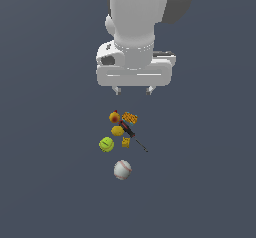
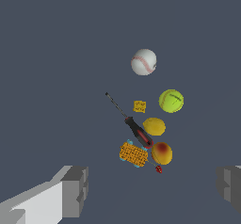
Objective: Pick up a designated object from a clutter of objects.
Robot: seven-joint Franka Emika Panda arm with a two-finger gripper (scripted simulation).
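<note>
High above the pile, we are holding the gripper [image 1: 133,90] spread wide, risking a bump into the screwdriver [image 1: 131,133] beside the small brick [image 1: 126,142] near the tennis ball [image 1: 106,144].

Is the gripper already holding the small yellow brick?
No. The open gripper hangs above the clutter, while the yellow brick lies on the floor beside the green tennis ball.

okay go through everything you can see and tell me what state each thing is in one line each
Claw: open, empty, above the clutter.
Toy brick: on the surface, not grasped, beside the tool.
Black-red tool: lying flat.
Green tennis ball: resting, free.
White baseball: resting apart from the others.
Yellow fruit: resting against the tool.
Red-yellow fruit: resting.
Orange grid piece: lying flat.
</note>
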